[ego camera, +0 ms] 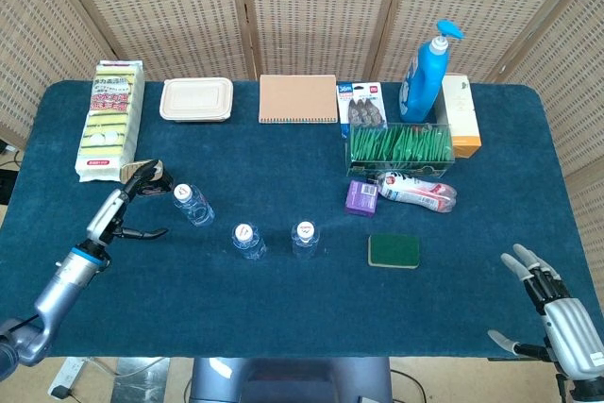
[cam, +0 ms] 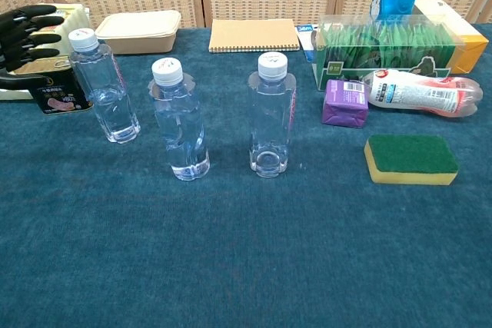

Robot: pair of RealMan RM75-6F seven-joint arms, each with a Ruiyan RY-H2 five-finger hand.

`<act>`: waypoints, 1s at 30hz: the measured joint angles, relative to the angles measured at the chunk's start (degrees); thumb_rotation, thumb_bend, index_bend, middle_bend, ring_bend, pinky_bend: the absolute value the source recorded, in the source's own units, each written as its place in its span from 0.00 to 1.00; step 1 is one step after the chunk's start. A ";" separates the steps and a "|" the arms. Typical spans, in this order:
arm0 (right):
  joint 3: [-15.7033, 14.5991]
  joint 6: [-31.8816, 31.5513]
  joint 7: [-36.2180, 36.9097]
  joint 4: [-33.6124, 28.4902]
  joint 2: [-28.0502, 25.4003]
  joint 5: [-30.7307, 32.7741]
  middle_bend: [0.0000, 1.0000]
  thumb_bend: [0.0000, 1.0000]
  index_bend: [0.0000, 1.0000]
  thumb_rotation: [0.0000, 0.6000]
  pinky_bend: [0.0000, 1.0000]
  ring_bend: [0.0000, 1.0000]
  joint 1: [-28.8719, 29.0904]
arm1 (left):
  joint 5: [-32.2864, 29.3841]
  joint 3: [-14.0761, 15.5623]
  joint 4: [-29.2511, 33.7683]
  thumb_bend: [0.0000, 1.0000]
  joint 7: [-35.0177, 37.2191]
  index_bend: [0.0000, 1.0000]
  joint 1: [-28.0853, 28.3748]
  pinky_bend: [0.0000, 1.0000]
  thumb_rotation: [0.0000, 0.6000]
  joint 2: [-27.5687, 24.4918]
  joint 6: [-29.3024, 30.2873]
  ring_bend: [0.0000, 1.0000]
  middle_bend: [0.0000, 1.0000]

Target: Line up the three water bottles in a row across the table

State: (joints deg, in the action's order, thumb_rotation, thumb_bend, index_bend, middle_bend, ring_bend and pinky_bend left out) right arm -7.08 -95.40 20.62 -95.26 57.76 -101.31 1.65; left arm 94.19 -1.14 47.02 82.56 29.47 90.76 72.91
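The left hand, fingers spread and holding nothing, hovers just beside the leftmost bottle, which stands upright but further back than the middle bottle and right bottle, so it is probably the one to be drawn forward into line. The right hand hangs open and empty at the near right table edge, well apart from the bottles. A meat tin touching or just behind the leftmost bottle crowds the hand's approach, while the green sponge lies clear to the right
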 measured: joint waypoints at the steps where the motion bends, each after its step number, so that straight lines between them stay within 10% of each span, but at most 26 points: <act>1: 0.09 -0.03 0.18 0.04 -0.04 -0.06 0.00 0.00 0.09 1.00 0.04 0.00 -0.04 | -0.25 -0.07 -0.21 0.12 -0.05 0.00 0.31 0.04 1.00 0.36 -0.51 0.00 0.00; 18: 0.99 -1.07 3.03 0.66 -0.57 -1.40 0.00 0.00 0.09 1.00 0.04 0.00 -0.29 | -2.36 0.06 -5.39 0.25 -5.11 0.01 4.67 0.18 1.00 8.13 -6.18 0.03 0.03; 30: 1.50 -1.63 5.18 1.47 -0.75 -1.79 0.01 0.00 0.10 1.00 0.04 0.00 -0.30 | -5.17 -1.06 -8.37 0.36 -10.87 0.42 4.91 0.44 1.00 12.46 -8.02 0.33 0.39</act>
State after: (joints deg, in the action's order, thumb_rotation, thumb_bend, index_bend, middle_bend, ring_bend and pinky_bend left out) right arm -5.58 -97.03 25.80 -93.79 57.01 -103.10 1.35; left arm 89.02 -2.20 38.65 71.70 34.37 103.22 64.89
